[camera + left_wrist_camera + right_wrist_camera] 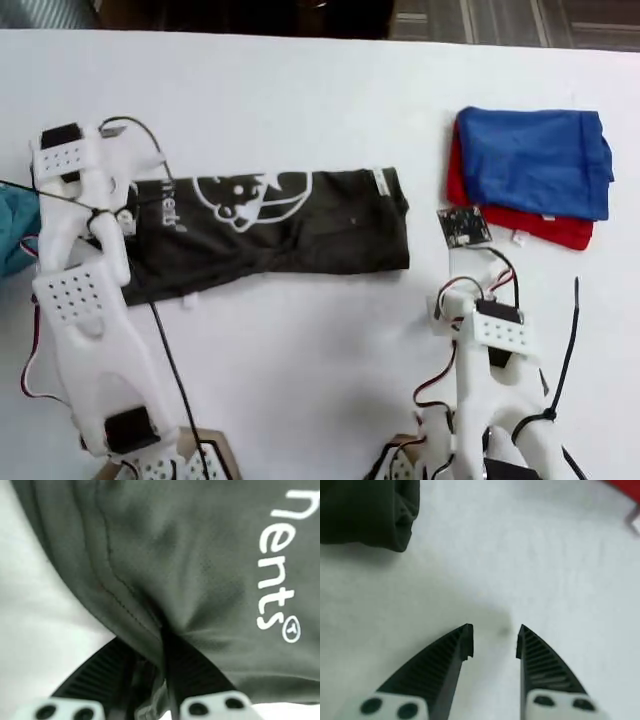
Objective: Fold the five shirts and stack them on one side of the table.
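the white table is plain and matte, and a black shirt lies across its middle as a long band with a white print facing up. the band is not flat: creases run along it and the near edge puckers toward its left end.

the left gripper is at that left end of the black shirt, its jaws nearly closed with a fold of the dark fabric pinched between them. the hem stitching and white lettering sit just past the pinch, and bare table shows beside the cloth. from above, the left arm covers that same end of the shirt.

the right gripper hangs over bare table just off the black shirt's right end, jaws parted a moderate way with nothing between them. that end of the black shirt is bunched into a rounded roll ahead of it.

right of the black shirt, well apart from it, a folded blue shirt lies on a folded red shirt, the red showing along the stack's near and inner edges. left of the black shirt, at the table's edge, a teal cloth pokes in.

beyond the table's far edge, past the black shirt, a dark strip of floor runs across, staying dark on the right.
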